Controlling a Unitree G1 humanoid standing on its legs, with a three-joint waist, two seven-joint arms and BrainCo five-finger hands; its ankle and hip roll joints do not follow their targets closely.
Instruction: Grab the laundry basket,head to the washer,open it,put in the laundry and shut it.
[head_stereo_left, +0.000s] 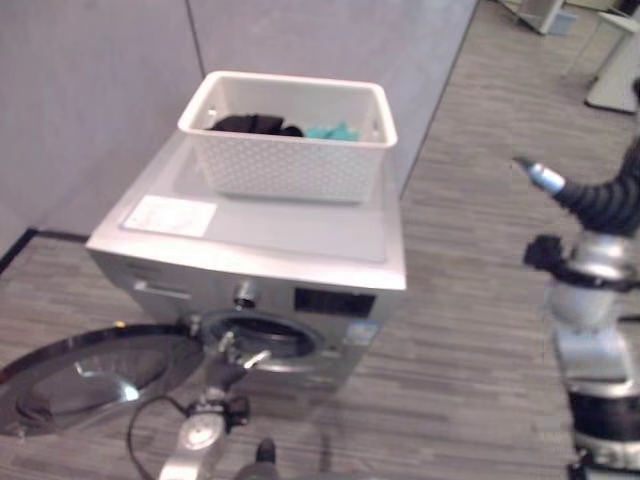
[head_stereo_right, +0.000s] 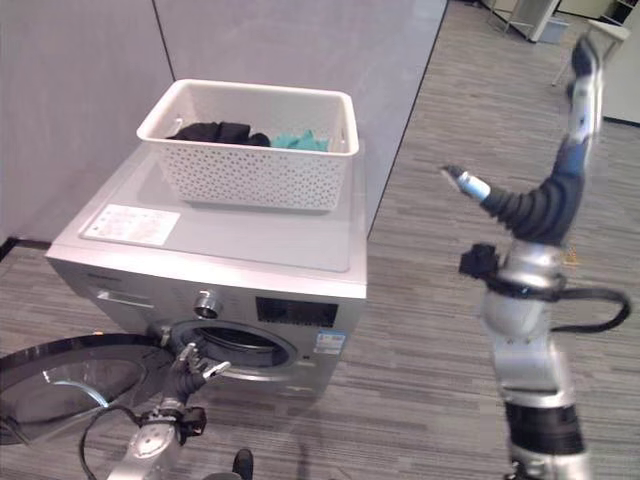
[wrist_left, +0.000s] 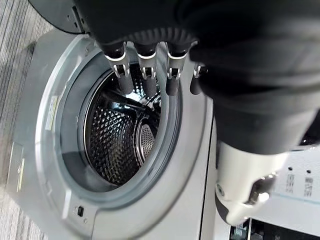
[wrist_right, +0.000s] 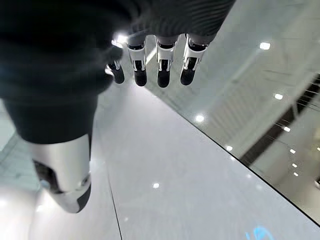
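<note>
A white perforated laundry basket (head_stereo_left: 285, 165) stands on top of the silver washer (head_stereo_left: 290, 230), toward its back. Black clothes (head_stereo_left: 255, 124) and a teal piece (head_stereo_left: 330, 131) lie inside it. The washer's round door (head_stereo_left: 90, 375) hangs wide open, swung out to the left. My left hand (head_stereo_left: 237, 358) is low in front of the door opening, fingers (wrist_left: 146, 80) straight and holding nothing, pointing at the bare steel drum (wrist_left: 120, 135). My right hand (head_stereo_right: 545, 205) is raised to the right of the washer, well apart from it, fingers (wrist_right: 162, 65) straight and holding nothing.
Grey partition walls (head_stereo_left: 100, 80) stand behind and left of the washer. Wood-pattern floor (head_stereo_left: 470, 300) stretches out to the right. White furniture (head_stereo_left: 615, 70) stands at the far right back. A white label (head_stereo_left: 170, 215) lies flat on the washer's top.
</note>
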